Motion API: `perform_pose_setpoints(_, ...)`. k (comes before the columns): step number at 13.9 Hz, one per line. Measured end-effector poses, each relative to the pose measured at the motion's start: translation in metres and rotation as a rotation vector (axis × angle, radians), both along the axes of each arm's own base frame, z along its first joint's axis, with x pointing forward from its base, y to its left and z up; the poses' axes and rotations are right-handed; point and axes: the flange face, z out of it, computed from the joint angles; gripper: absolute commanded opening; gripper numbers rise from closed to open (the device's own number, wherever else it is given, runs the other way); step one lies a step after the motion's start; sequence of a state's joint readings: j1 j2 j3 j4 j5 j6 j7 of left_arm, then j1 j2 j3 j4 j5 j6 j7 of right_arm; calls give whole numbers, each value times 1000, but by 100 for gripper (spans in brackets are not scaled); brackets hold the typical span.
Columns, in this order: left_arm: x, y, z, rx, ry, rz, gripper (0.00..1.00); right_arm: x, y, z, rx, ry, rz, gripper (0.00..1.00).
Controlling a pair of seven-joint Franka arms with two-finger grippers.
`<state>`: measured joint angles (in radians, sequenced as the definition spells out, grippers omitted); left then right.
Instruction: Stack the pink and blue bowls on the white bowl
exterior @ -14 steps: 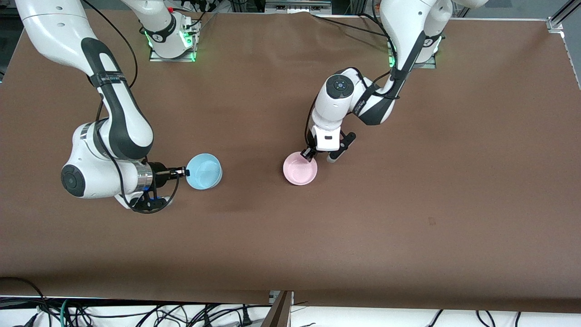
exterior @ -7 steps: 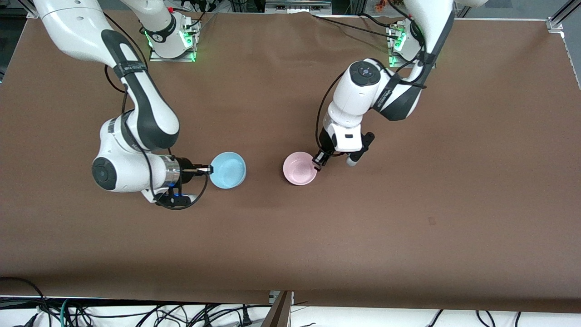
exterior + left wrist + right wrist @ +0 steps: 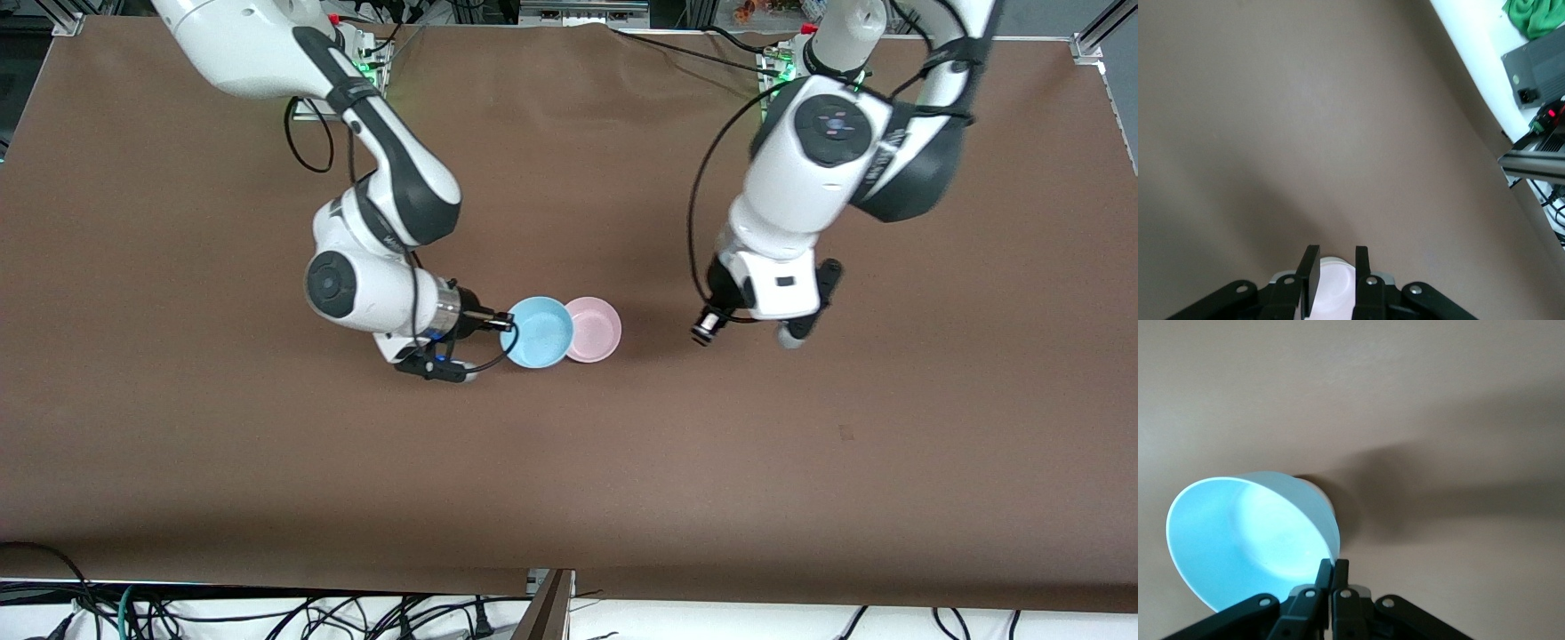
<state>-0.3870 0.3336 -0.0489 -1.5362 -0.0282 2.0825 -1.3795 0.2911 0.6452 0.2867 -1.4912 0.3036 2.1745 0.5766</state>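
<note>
Pinches the rim of the blue bowl (image 3: 536, 332) between the pressed-together fingertips of the right gripper (image 3: 500, 318), on the side of the bowl turned away from the pink bowl (image 3: 597, 331)

Carries it tilted, mouth up, in the air, with its edge overlapping the pink bowl's rim on the side toward the right arm's end of the table (image 3: 800, 462). Cannot tell whether the 2 rims touch

Turns on this 1 relation: lies off-centre from the pink bowl, toward the right arm's end, so probably calls for a short sideways carry until centred over the pink bowl, a levelling, then a lowering and a release. Being round, asks for no lining up of a long axis, only of the centres

Shows no white bowl on its own in the front view; may sit under the pink bowl, but cannot tell

Holds nothing in the left gripper (image 3: 1333, 263), fingers parted by a narrow gap, raised over bare table on the pink bowl's side toward the left arm's end, well apart from it and moving away. Leaves the right gripper much the nearer to the pink bowl

Offers a flat brown table with open room all round the pink bowl. Risks, in judgement, nudging the light pink bowl with the tilted blue rim
</note>
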Motion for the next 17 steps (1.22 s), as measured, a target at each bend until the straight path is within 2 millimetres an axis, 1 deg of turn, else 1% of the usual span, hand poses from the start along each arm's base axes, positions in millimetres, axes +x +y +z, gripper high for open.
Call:
perform_pose_setpoints(2,12,50,29,-13,13,-38,29,-6,17,-6,6,-11,-25,0)
perform_pose_setpoints(4,17,107,58,-30,12,-84,29,-12,33,-17,10,-19,-38,0)
perform_pose_setpoints(6,16,163,79,-23,9,-132,32,-19,47,-30,14,-23,-46,0)
perform_pose_setpoints(7,15,187,86,-15,6,-153,33,-22,51,-35,11,-22,-41,0)
perform_pose_setpoints(8,13,205,90,-8,8,-173,34,-24,54,-40,6,-20,-34,0)
perform_pose_setpoints(9,11,218,91,-1,19,-198,37,-25,54,-44,1,-19,-30,0)
perform_pose_setpoints(10,10,227,89,6,32,-237,39,-24,54,-45,-2,-19,-29,0)
perform_pose_setpoints(11,9,232,86,11,39,-277,40,-24,53,-46,-5,-19,-28,0)
perform_pose_setpoints(14,8,242,76,20,51,-347,40,-25,54,-51,-21,-26,-13,0)
perform_pose_setpoints(17,7,250,67,30,64,-392,40,-36,66,-61,-29,-15,12,0)
